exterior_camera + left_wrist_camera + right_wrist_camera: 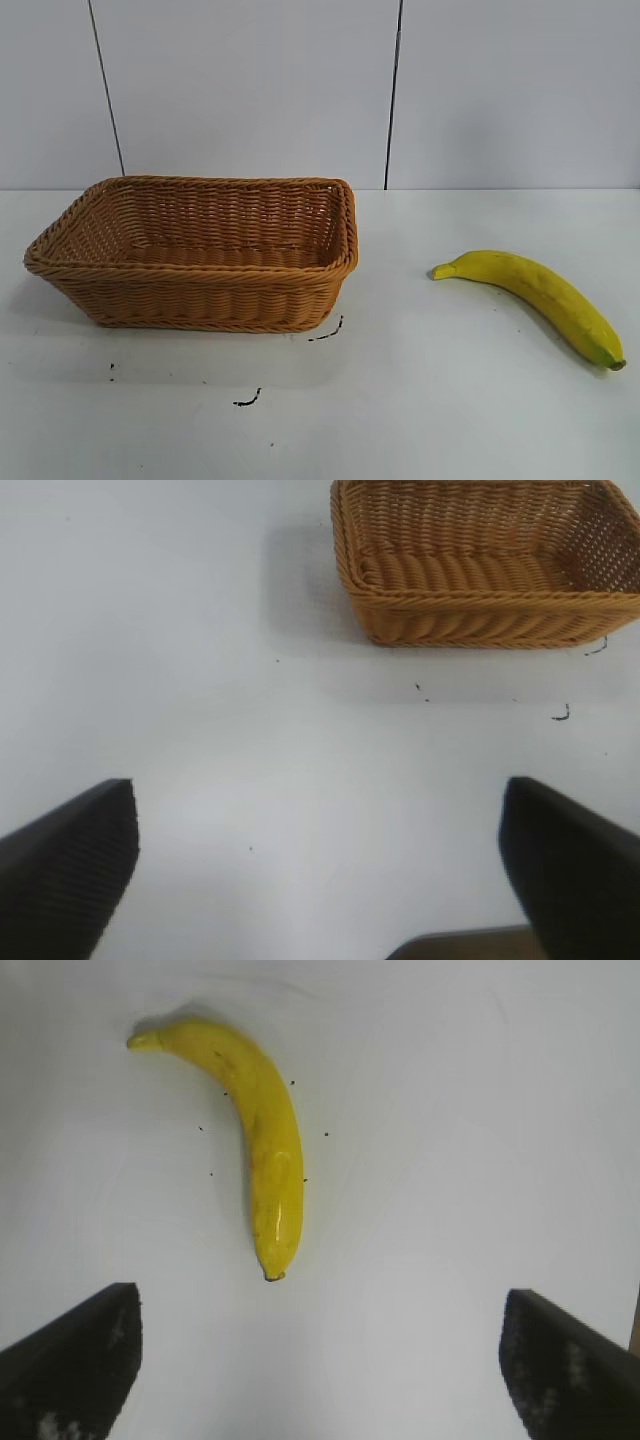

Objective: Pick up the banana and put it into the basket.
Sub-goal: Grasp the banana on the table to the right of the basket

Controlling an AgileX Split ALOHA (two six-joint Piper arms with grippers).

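A yellow banana [540, 295] lies flat on the white table at the right, its dark tip toward the table's right edge. The tan woven basket [120, 290] stands at the left with nothing inside. Neither arm shows in the exterior view. In the right wrist view the banana [265, 1145] lies ahead of my right gripper [320, 1360], which is open wide with nothing between its fingers; the banana's dark tip points toward it. My left gripper [320, 870] is also open and holds nothing, with the basket [480, 620] farther off ahead of it.
A few small black marks [248, 400] dot the white table in front of the basket. Bare table lies between the basket and the banana. A pale wall with dark vertical seams [393, 95] rises behind the table.
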